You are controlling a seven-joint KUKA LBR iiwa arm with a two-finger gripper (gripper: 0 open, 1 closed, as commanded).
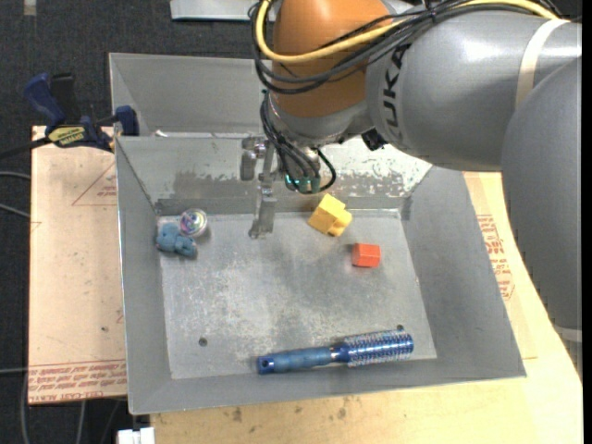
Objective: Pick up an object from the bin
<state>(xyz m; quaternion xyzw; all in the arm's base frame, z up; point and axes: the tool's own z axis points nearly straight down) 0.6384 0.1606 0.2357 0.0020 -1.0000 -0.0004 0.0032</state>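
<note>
Under the orange wrist cover the gripper is partly hidden, so whether its jaws are open cannot be told; a yellow block lies just beside it, apart.

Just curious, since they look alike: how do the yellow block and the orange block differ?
The yellow block is larger and irregular; the orange block is a smaller plain cube. The yellow block lies farther back and left of the orange block. Both are small, loose, single-coloured.

Even light, sheen on bin wall
</note>
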